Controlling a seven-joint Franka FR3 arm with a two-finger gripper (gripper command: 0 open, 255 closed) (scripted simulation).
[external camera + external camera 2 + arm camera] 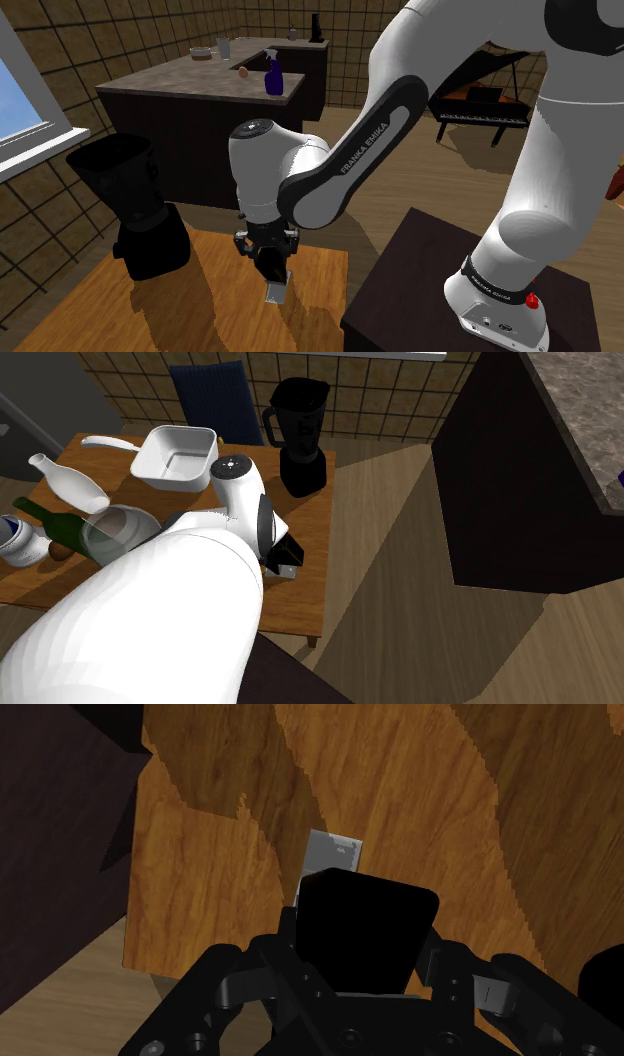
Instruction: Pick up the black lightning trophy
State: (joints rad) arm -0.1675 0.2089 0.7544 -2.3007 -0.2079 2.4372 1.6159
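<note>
The lightning trophy is a black body on a small grey base. My gripper is shut on the black body from above, and the base pokes out beyond the fingertips over the wooden table. In the shoulder view the gripper hangs straight down near the table's far right corner, with the trophy base just under it. The second exterior view has the trophy by the table's right edge, partly behind my white arm. I cannot tell whether the base touches the wood.
A tall black blender stands on the same table, left of the gripper in the shoulder view. Farther along are a white square pan, a glass bowl, a white vase and a green bottle. A dark kitchen counter rises behind.
</note>
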